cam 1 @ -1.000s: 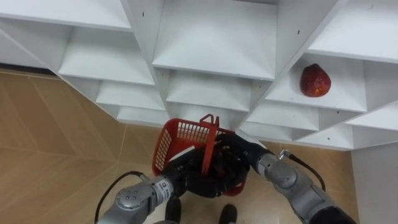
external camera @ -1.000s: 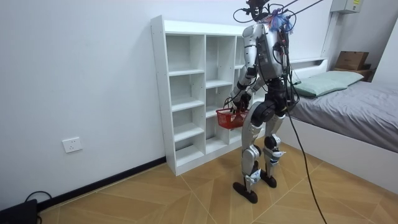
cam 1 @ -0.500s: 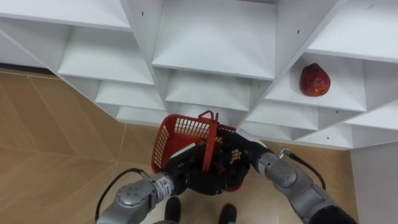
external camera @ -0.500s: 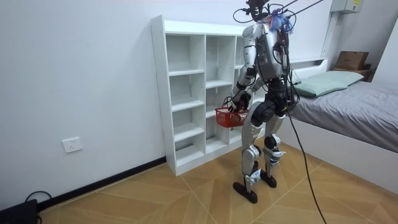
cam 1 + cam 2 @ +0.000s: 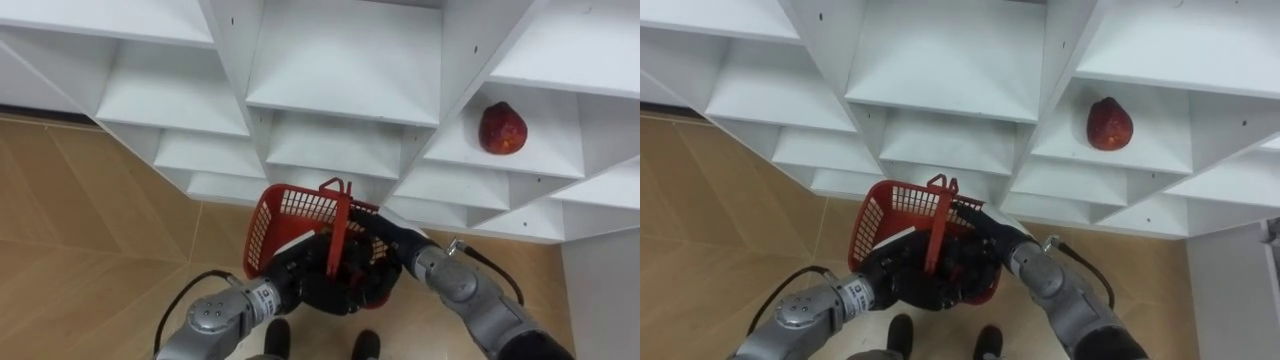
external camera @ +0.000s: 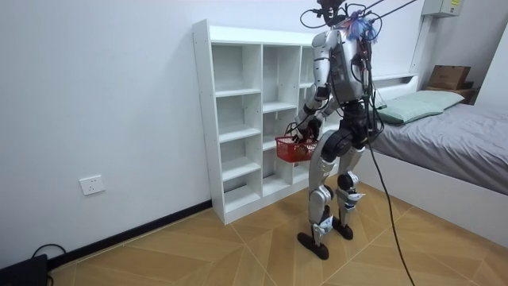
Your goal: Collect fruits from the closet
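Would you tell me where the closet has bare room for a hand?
The middle column's shelves beyond the basket and left column's shelves are bare. The right shelf has room beside the red fruit. The left hand and right hand crowd the basket.

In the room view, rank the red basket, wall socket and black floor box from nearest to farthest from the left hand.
1. red basket, at the left hand.
2. wall socket, low on the wall, room view's left.
3. black box, on the floor, lower-left corner.
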Available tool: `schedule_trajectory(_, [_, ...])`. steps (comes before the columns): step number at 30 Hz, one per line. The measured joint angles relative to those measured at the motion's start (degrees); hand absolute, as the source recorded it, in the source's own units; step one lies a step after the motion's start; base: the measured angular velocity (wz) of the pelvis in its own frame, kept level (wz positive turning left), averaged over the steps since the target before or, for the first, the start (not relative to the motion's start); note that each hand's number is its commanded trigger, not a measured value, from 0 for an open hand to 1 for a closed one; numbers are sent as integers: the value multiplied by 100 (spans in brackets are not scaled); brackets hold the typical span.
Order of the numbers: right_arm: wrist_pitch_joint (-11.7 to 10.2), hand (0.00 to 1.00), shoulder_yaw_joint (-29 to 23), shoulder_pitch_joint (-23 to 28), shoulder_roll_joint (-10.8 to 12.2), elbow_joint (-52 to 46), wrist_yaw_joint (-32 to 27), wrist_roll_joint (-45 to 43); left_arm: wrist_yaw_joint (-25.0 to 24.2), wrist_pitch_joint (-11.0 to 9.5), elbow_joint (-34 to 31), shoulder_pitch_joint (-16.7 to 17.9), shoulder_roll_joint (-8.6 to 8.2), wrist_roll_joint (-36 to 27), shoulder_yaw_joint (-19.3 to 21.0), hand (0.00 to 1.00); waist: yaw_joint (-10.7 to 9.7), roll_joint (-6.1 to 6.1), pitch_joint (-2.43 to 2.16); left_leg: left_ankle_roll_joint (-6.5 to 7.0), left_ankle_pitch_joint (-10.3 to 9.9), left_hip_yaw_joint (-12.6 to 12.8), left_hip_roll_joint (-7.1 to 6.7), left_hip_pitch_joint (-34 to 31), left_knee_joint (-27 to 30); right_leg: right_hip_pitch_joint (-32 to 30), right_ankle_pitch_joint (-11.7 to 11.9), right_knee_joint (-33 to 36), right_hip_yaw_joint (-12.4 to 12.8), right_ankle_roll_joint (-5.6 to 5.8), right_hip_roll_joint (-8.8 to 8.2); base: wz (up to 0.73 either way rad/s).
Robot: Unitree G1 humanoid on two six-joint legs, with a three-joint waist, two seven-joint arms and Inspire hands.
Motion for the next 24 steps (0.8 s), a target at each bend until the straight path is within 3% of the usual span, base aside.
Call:
schedule_trajectory(17, [-119, 0, -17, 335, -51, -296, -255, 333, 37, -152, 1, 135, 56, -17, 93, 100, 10, 28, -21, 0, 0, 7, -7, 61, -9, 22, 2, 14, 49, -2, 0, -1])
schedule_trajectory(24, [-152, 0, -83, 913, -239, -1015, -194, 704, 257, -150, -5, 378, 159, -9, 243, 100, -7, 74, -100, -1, -1, 74, 2, 235, -34, 169, 2, 5, 60, -1, 14, -3])
